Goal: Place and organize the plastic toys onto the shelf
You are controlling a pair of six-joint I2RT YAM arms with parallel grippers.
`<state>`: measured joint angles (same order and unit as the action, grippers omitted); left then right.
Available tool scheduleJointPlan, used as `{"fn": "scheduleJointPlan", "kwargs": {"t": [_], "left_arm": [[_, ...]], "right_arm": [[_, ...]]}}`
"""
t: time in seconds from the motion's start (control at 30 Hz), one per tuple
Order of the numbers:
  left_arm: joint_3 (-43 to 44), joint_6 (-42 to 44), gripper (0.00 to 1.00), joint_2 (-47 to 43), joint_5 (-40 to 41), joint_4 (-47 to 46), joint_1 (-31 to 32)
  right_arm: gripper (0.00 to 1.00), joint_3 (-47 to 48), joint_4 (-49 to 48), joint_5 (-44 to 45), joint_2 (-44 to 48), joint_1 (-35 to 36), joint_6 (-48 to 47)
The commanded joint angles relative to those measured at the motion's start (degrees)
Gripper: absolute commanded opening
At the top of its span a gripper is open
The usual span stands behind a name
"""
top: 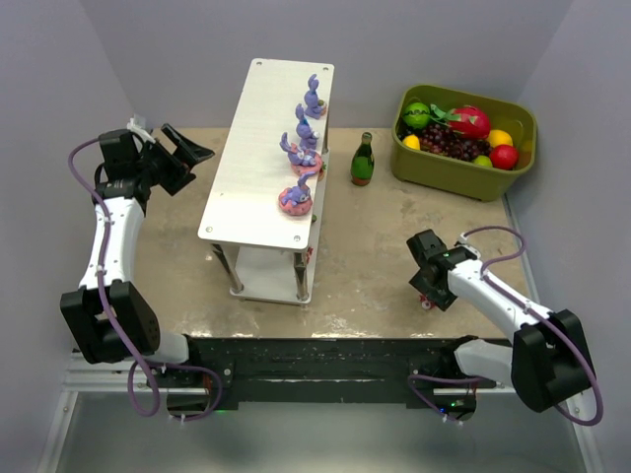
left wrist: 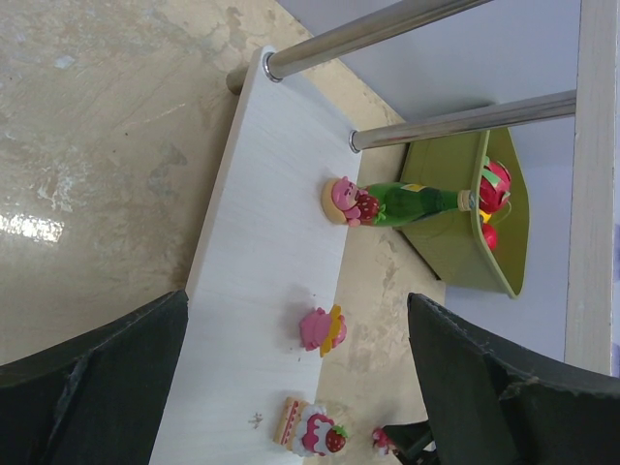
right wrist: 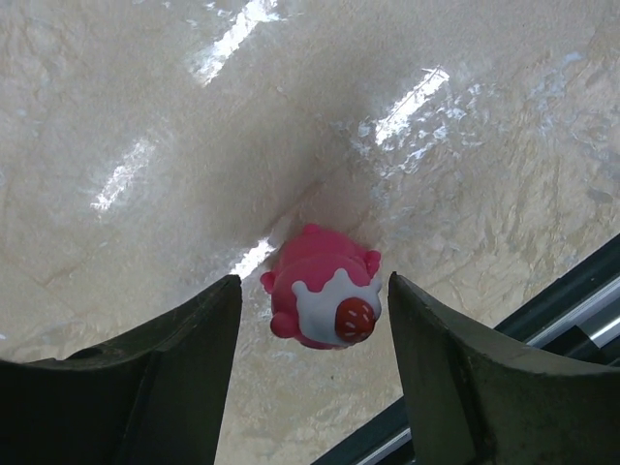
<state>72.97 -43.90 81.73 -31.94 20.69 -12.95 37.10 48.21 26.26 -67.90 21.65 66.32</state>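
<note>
Right claw (right wrist: 312,286): closing, jaws partly open and low over the table, pinching nothing.
Pink toy (right wrist: 325,300): lying on the table between the right claw's fingers (right wrist: 145,387). It has a white patch and a red strawberry on it, and a thin gap shows on either side.
Left claw (left wrist: 298,315): released and empty, held above the table, well above the shelf's lower tier.
Shelf (top: 261,148): straight ahead of the left claw and well to the left of the right claw. It has a pale top board with corner screws and shiny metal legs (left wrist: 387,29).
Lower tier (left wrist: 262,223): white, running away from the left claw's fingertips. A cake-slice piece (left wrist: 310,426) sits closest to the claw, a pink-and-yellow piece (left wrist: 322,329) next, and a pink figure with a strawberry (left wrist: 344,201) farthest.
Bunnies (top: 301,153): purple, on pink bases, lined up along the top board's edge farther from the left claw.
Writing: the dark green bottle (top: 363,160), beyond the shelf from the left claw, carries a label too small to read.
Bin (top: 463,182): olive green, filled with fruits (top: 471,123), well beyond the right claw.
Surface: the table (top: 375,256) is beige, mottled and glossy, with bright glare streaks around the right claw.
Room: plain pale grey walls (top: 444,39) stand past the shelf and bin. A black rail (top: 325,355) lies behind both claws.
</note>
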Motion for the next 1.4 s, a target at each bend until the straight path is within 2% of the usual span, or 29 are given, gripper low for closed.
{"fn": "scheduleJointPlan", "kwargs": {"t": [0.0, 0.13, 0.27, 0.3, 0.33, 0.4, 0.6, 0.67, 0.8, 0.9, 1.07, 1.37], "left_arm": [[2.0, 0.5, 0.99, 0.3, -0.9, -0.6, 0.2], [1.9, 0.6, 0.99, 0.2, -0.9, -0.5, 0.3], [1.7, 0.5, 0.99, 0.0, -0.9, -0.6, 0.2], [1.5, 0.5, 0.99, -0.2, -0.9, -0.6, 0.2], [1.5, 0.4, 0.99, -0.2, -1.0, -0.7, 0.3], [1.3, 0.3, 0.99, -0.5, -1.0, -0.9, 0.2], [1.0, 0.4, 0.99, -1.3, -1.0, -1.3, 0.2], [0.9, 0.3, 0.99, -1.4, -1.0, -1.5, 0.2], [1.4, 0.7, 0.99, -1.5, -0.9, -1.8, 0.2], [2.4, 1.4, 0.99, -1.1, -0.7, -1.0, 0.2], [4.3, 1.9, 0.99, -0.6, -0.2, -0.4, 0.3], [4.5, 2.5, 0.99, -1.0, 0.4, -0.2, 0.2]], "right_arm": [[0.59, -0.5, -1.7, 3.5, 0.5, -0.8, -0.3], [0.45, -0.5, -2.7, 4.1, 0.8, -1.0, -2.1], [0.14, 1.0, -4.7, 4.4, 1.8, -0.9, -7.6], [0.02, 2.1, -6.6, 4.2, 2.1, -0.9, -9.3], [0.00, 2.7, -7.9, 3.5, 2.2, -0.9, -11.2], [0.00, 5.3, -13.1, 1.7, 2.3, -1.0, -18.9], [0.00, 13.6, -27.4, -14.2, -3.0, -0.9, -41.0], [0.00, 20.2, -28.6, -20.4, -10.1, -0.9, -48.2], [0.00, 33.4, -24.8, -31.3, -24.2, -0.7, -56.6], [0.00, 42.5, -22.8, -32.5, -31.9, -0.1, -60.6], [0.00, 54.7, -20.8, -33.7, -39.7, 1.0, -65.7], [0.00, 64.8, -20.5, -34.4, -47.2, 5.8, -72.7]]}}
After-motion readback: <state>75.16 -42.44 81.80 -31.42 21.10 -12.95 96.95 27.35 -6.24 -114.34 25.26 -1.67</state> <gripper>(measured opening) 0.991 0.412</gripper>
